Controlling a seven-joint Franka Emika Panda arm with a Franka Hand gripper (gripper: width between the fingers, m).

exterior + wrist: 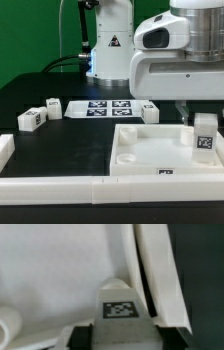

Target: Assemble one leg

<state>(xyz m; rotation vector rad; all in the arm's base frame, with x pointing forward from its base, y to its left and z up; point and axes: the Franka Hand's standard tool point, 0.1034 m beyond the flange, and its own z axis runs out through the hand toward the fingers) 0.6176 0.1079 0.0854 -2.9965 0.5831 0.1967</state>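
My gripper (204, 122) is shut on a white leg (205, 138) with a black-and-white marker on its face. It holds the leg upright over the near right corner of the large white panel (150, 148). In the wrist view the leg (120, 303) sits between my two dark fingers (83, 337), pointing at the panel's round corner socket beside its raised rim (155, 274). Three more legs lie on the black table: one at the exterior view's left (30, 119), one beside it (50, 107), one behind the panel (147, 109).
The marker board (100, 107) lies flat behind the panel. A long white border bar (90, 187) runs along the front edge, and a short white piece (5, 150) lies at the left. The arm's base (108, 45) stands at the back.
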